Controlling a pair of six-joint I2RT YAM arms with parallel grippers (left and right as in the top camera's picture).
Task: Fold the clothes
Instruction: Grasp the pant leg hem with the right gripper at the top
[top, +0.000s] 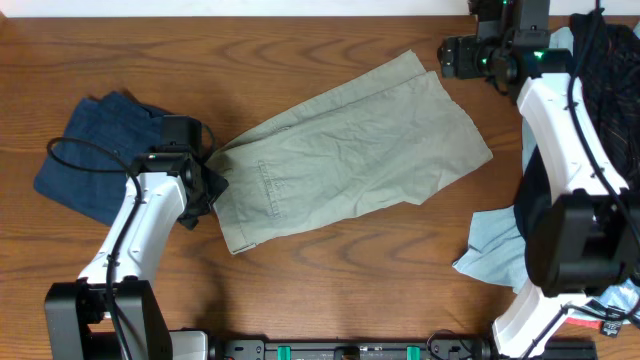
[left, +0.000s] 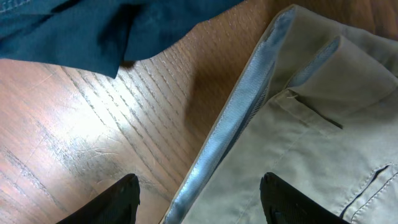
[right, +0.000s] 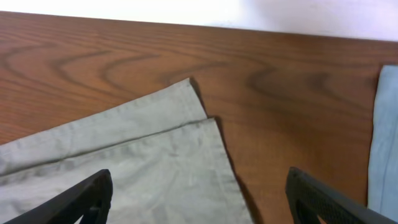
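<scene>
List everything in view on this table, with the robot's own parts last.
khaki-beige cotton trousers: one, khaki, flat across the table's middle.
navy fabric garment: one, dark blue, crumpled at the left side.
light-blue fabric garment: one, pale blue, right side by the right arm's base.
black fabric garment: one, black, far right corner, partly behind the right arm.
brown wooden table: one, brown, under everything.
left arm's fingers: two, black, open over the waistband edge.
right arm's fingers: two, black, open over the trouser-leg ends.
</scene>
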